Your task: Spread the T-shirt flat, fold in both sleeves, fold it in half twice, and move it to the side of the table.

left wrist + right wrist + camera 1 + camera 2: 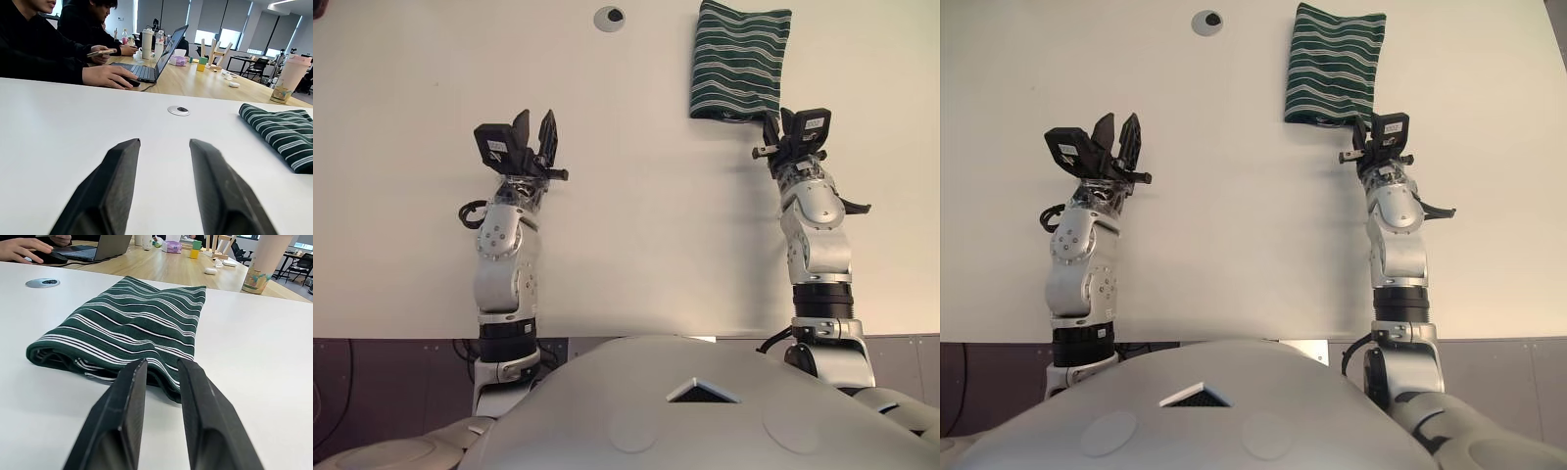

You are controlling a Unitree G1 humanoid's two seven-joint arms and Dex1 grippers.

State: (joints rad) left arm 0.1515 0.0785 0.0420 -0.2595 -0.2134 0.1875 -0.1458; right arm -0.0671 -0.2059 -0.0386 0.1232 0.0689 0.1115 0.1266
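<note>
The T-shirt (741, 61) is green with white stripes and lies folded into a small rectangle at the far right of the white table (646, 245). My right gripper (779, 127) hovers just short of the shirt's near right corner. Its fingers (128, 396) are narrowly open with nothing between them, and the shirt's folded edge (122, 340) lies right beyond the tips. My left gripper (536, 132) stands open over bare table well to the left, holding nothing. From the left wrist, the shirt (283, 132) lies off to one side of that gripper (164, 142).
A round grey cable grommet (609, 18) is set in the table at the far middle. The table's near edge (636, 333) runs just above my torso. Beyond the far edge stands another desk with a laptop (156, 58), bottles and seated people.
</note>
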